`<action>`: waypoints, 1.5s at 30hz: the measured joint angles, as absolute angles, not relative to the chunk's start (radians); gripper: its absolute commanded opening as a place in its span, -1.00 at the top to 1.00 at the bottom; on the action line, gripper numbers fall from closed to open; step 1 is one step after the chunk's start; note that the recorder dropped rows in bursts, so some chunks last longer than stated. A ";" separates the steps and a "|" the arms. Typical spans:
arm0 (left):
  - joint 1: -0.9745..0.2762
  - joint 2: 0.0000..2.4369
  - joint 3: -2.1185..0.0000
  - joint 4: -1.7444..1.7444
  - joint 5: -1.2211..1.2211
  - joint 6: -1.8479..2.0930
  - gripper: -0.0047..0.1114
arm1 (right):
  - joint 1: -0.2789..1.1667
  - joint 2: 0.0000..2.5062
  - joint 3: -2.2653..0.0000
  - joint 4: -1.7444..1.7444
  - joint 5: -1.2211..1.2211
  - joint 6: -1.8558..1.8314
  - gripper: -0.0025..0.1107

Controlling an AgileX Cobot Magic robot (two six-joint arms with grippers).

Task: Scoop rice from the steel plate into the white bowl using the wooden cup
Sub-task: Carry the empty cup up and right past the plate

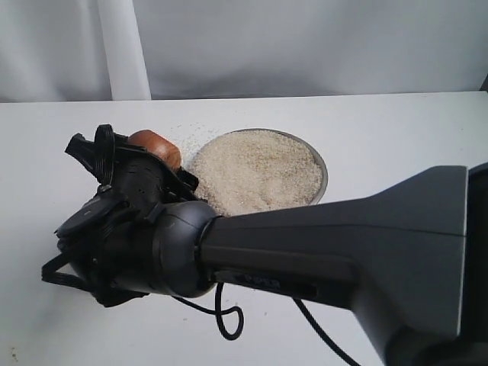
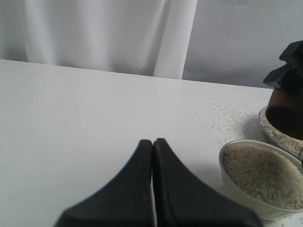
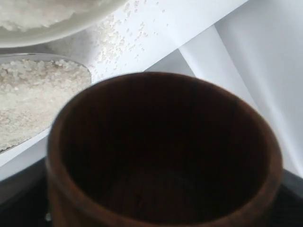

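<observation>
The steel plate [image 1: 323, 177] holds a wide heap of rice [image 1: 259, 171]. My right gripper [image 1: 141, 164] reaches across from the right and is shut on the wooden cup [image 1: 156, 145], held just off the plate's left rim. In the right wrist view the wooden cup [image 3: 161, 151] looks dark inside, with no grains showing. The white bowl [image 2: 227, 182] stands next to the plate and is filled with rice [image 2: 262, 175]; the arm hides it in the exterior view. My left gripper [image 2: 152, 142] is shut on nothing, well above bare table beside the bowl.
Loose grains [image 2: 227, 116] lie scattered on the white table beyond the bowl and plate. A black cable [image 1: 229, 316] hangs in a loop under my right arm. White curtain [image 1: 305, 46] hangs behind the table's far edge.
</observation>
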State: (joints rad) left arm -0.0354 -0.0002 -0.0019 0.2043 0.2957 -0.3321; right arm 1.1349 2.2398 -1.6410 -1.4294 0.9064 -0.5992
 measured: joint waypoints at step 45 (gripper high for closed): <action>-0.035 0.000 -0.002 0.204 0.296 -0.332 0.92 | 0.544 1.219 -1.178 -0.301 0.362 -0.311 0.96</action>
